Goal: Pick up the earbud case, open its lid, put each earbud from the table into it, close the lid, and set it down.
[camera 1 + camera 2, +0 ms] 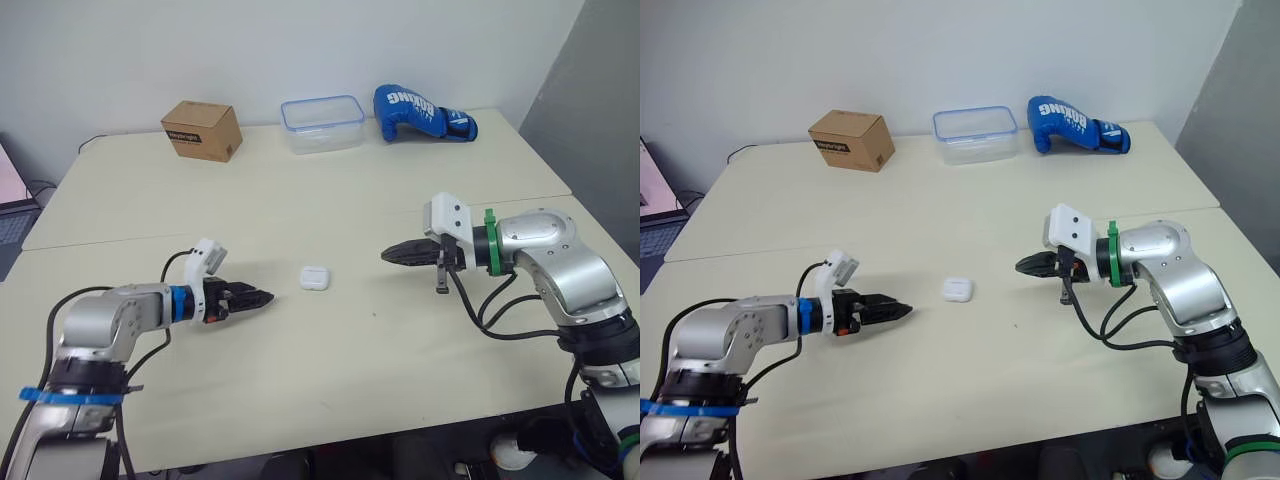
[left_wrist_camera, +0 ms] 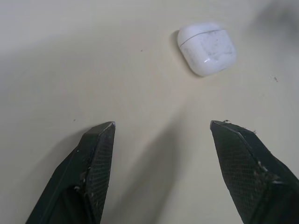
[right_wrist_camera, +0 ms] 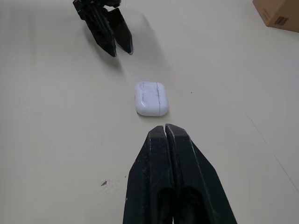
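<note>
On the pale table (image 1: 300, 180) in front of me, a seam (image 1: 300, 223) runs across from side to side where 2 tabletops meet. Everything I am working with lies on the near side of it.

Along the far edge, well apart from the work, stand 3 things. A blue boxing glove (image 1: 420, 112) lies on its side toward my right. A clear plastic container (image 1: 322, 135) with a blue rim sits in the middle, and a brown cardboard box (image 1: 202, 130) is on the left. At the far left edge of the head views something pinkish (image 1: 10, 175) is cut off, and I cannot tell what it is.

The left gripper (image 1: 262, 298) hangs low over the near tabletop, pointing toward the centre. Its wrist view shows the 2 black fingers (image 2: 96, 158) spread wide with nothing between them. The right gripper (image 1: 390, 255) points back at it from the other side. Its fingers (image 3: 161, 163) are pressed together tip to tip and hold nothing.

The white earbud case (image 1: 315, 277) lies flat on the table between the 2 grippers and touches neither. Bare tabletop separates it from each. Its lid is down, and the lid line shows as a thin seam across the shell in both wrist views. In the left wrist view the shell looks scuffed.

A tiny dark speck (image 3: 103, 183) sits on the table near the right gripper's fingers. It is too small for me to make out.
</note>
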`<state>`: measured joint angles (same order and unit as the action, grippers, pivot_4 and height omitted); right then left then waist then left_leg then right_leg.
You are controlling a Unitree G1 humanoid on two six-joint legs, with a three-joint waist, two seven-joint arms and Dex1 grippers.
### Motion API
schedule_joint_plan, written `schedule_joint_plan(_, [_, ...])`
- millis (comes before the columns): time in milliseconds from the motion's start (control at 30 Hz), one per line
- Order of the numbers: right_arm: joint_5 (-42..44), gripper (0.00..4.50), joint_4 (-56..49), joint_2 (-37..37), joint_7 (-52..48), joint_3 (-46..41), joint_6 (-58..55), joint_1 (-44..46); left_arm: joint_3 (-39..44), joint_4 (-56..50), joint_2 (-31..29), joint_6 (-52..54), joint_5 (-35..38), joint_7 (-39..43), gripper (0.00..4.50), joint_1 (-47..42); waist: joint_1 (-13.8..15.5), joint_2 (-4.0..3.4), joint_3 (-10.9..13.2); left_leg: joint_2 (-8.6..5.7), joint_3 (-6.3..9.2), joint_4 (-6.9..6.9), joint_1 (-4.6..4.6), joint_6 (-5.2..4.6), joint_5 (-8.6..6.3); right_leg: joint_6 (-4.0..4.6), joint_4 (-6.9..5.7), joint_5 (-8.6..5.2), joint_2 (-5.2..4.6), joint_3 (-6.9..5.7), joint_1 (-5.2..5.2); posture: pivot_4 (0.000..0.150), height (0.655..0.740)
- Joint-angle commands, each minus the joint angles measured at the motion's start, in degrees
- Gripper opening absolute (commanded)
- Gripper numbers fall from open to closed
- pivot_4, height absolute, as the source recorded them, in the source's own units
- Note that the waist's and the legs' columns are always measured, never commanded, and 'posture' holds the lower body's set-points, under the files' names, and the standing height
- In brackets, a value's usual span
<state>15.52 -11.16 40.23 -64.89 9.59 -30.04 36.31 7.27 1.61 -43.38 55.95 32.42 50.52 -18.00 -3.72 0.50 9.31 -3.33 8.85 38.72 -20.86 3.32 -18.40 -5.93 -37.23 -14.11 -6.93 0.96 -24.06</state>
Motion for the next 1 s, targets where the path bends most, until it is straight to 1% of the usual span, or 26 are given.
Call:
schedule_joint_plan(33, [3.2,0.00,-7.4,0.6,3.3,-3.9,-3.7,-4.1,5.8,-6.3,-0.4,2.0,1.7,-3.4,3.41,6.6,0.2,0.00,0.0,0.00,0.03,-0.03,-0.01,0.00,0.00,0.00,0.03,0.00,-0.02,0.01,-0.02,0.150,0.7307])
schedule_joint_plan(100, [4.7,0.00,-12.4,-0.4,6.9,-5.5,-6.8,-9.6,10.6,-12.4,2.1,-0.8,2.8,-5.7,3.41,12.4,0.4,0.00,0.0,0.00,0.08,-0.05,-0.05,0.00,0.00,0.00,0.04,0.00,-0.04,0.02,-0.05,0.150,0.7307])
schedule_joint_plan(167, [5.4,0.00,-15.5,-1.0,9.6,-6.5,-8.5,-13.5,13.4,-16.4,3.8,-1.1,4.1,-7.7,3.41,16.2,0.9,0.00,0.0,-0.01,0.09,-0.08,-0.06,-0.01,-0.01,0.00,0.11,0.00,-0.07,0.01,-0.04,0.150,0.7307])
schedule_joint_plan(233, [6.3,0.00,-18.1,-1.9,12.5,-7.4,-10.5,-17.3,15.6,-21.0,7.0,-4.9,4.1,-9.7,3.41,20.3,1.7,0.01,0.0,-0.04,0.07,-0.04,-0.06,-0.02,-0.02,0.01,0.09,0.00,-0.07,0.02,-0.01,0.150,0.7307])
schedule_joint_plan(300, [7.3,0.00,-20.6,-2.5,14.3,-8.1,-11.7,-20.7,16.1,-24.3,8.5,-6.0,3.9,-11.1,3.41,24.4,2.2,0.02,0.0,-0.05,0.04,-0.01,-0.06,-0.03,-0.03,0.03,0.10,0.02,-0.07,0.02,0.03,0.150,0.7307])
schedule_joint_plan(433, [8.2,0.00,-22.6,-3.0,17.1,-9.0,-12.4,-25.8,16.5,-28.0,11.9,-13.5,1.2,-13.1,3.41,30.6,2.8,0.04,0.0,-0.06,-0.13,0.00,-0.03,-0.12,-0.07,0.04,0.12,0.03,-0.06,-0.07,0.13,0.150,0.7307])
schedule_joint_plan(533, [9.1,0.00,-23.0,-2.2,17.5,-10.8,-11.7,-28.8,16.4,-29.8,12.4,-13.8,0.4,-15.7,3.41,33.2,3.3,0.04,0.0,-0.05,-0.17,0.03,0.03,-0.17,-0.10,0.05,0.15,0.03,-0.05,-0.11,0.26,0.150,0.7307])
schedule_joint_plan(633, [10.2,0.00,-24.0,-1.2,17.6,-12.7,-11.1,-31.2,16.4,-31.5,13.2,-15.0,-0.3,-17.6,3.41,35.8,3.4,0.04,0.0,-0.06,-0.18,0.03,0.07,-0.24,-0.14,0.05,0.20,0.03,-0.04,-0.10,0.34,0.150,0.7307])
schedule_joint_plan(767, [10.8,0.00,-23.9,0.1,17.3,-14.3,-10.2,-31.7,15.9,-33.1,14.7,-19.0,-1.2,-17.4,3.41,40.5,3.5,0.04,0.0,-0.02,-0.19,0.02,0.08,-0.25,-0.15,0.05,0.22,0.03,-0.02,-0.11,0.35,0.150,0.7307])
schedule_joint_plan(1000, [11.9,0.00,-23.2,1.8,16.8,-15.2,-8.9,-32.2,15.9,-34.5,15.9,-21.3,0.0,-17.0,3.41,43.2,3.6,0.07,0.0,-0.02,-0.17,0.02,0.12,-0.29,-0.16,0.05,0.28,0.03,-0.02,-0.18,0.50,0.150,0.7307])
